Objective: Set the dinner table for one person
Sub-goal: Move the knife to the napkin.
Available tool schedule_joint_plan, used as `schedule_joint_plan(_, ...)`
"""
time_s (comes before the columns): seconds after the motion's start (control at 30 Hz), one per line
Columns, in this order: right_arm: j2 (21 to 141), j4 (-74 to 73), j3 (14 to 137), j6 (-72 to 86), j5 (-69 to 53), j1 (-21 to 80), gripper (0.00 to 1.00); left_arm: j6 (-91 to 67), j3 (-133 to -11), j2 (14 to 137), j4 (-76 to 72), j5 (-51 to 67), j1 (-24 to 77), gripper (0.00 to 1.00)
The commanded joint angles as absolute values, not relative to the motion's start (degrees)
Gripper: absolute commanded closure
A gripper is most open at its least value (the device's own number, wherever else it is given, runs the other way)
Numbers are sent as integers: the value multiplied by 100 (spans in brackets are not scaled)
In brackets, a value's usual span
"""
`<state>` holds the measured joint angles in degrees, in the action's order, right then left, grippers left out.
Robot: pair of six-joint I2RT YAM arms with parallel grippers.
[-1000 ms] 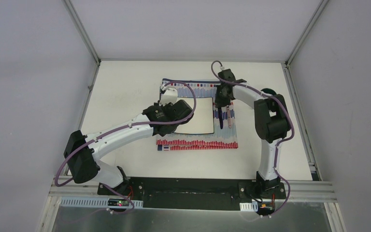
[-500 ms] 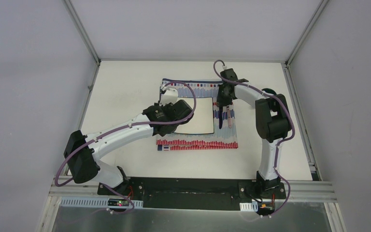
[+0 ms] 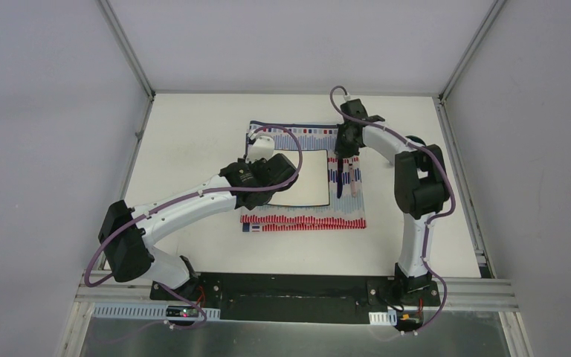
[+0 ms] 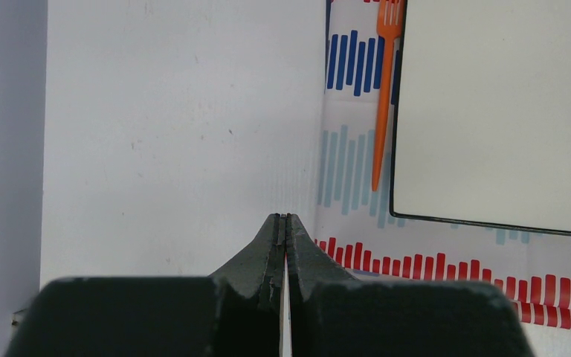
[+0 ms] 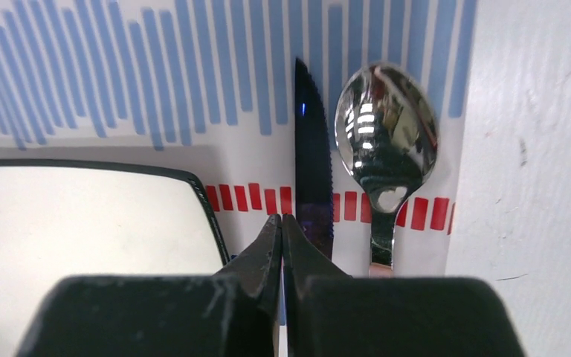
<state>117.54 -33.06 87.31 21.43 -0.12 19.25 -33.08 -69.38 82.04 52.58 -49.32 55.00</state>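
The dinner table [image 3: 193,141] is a white top with grey rails. A striped cloth [image 3: 305,220] lies on it with a white square plate [image 3: 308,178] in its middle. An orange fork [image 4: 382,89] lies on the cloth left of the plate [image 4: 505,111]. A dark blue knife [image 5: 312,156] and a shiny spoon [image 5: 383,141] lie side by side right of the plate [image 5: 82,216], also visible from above as the knife [image 3: 340,186] and the spoon [image 3: 352,180]. My left gripper [image 4: 283,217] is shut and empty, above the cloth's left side [image 3: 253,141]. My right gripper [image 5: 281,217] is shut and empty, above the knife [image 3: 340,158].
A dark object [image 3: 415,139] is partly hidden behind the right arm's elbow at the table's right side. Grey walls stand close on the left, far and right sides. The arm bases sit on a black plate [image 3: 297,286] at the near edge.
My right wrist has drawn back a little toward the far side, away from the knife and spoon. The left arm has not moved.
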Motion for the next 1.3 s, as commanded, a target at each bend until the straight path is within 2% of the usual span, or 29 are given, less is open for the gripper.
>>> schedule_joint_plan(0.0, 11461, -3529, 9472, 1924, 357, 1872, 100, -3190, -7075, 8214, 5148, -4957, 5441, 100)
schedule_joint_plan(0.53, 12793, -4003, 11151, 1532, 1233, 1634, 100, -3176, -7010, 8216, 5135, -5036, 5402, 100)
schedule_joint_plan(0.77, 13247, -4234, 11782, 1426, 1226, 1487, 100, -3139, -6979, 8198, 5116, -5019, 5309, 100)
schedule_joint_plan(0.93, 13238, -4186, 11586, 1421, 1199, 1427, 100, -3130, -6979, 8230, 5107, -4988, 5265, 100)
schedule_joint_plan(1.27, 12722, -3684, 10408, 1558, 1061, 1415, 100, -3142, -6968, 8258, 5091, -4857, 5251, 100)
